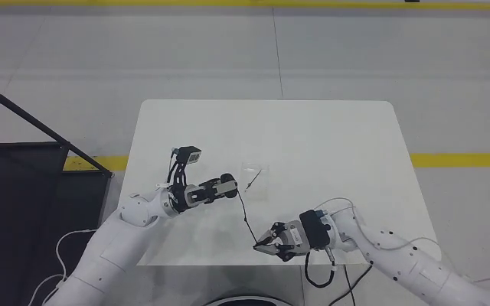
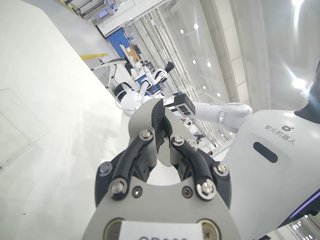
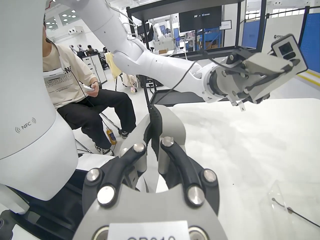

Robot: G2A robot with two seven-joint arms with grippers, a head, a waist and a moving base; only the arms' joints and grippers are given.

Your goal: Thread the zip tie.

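We judge the main risk to be the thin black zip tie slipping or buckling, since only the fingertips pinch each end. Low at the frame's centre, our right pincer is clamped on its near end. Left of centre, the left pincer is closed on the far end, wrists turned inward over the white worktop. Beyond lies a clear plastic box.
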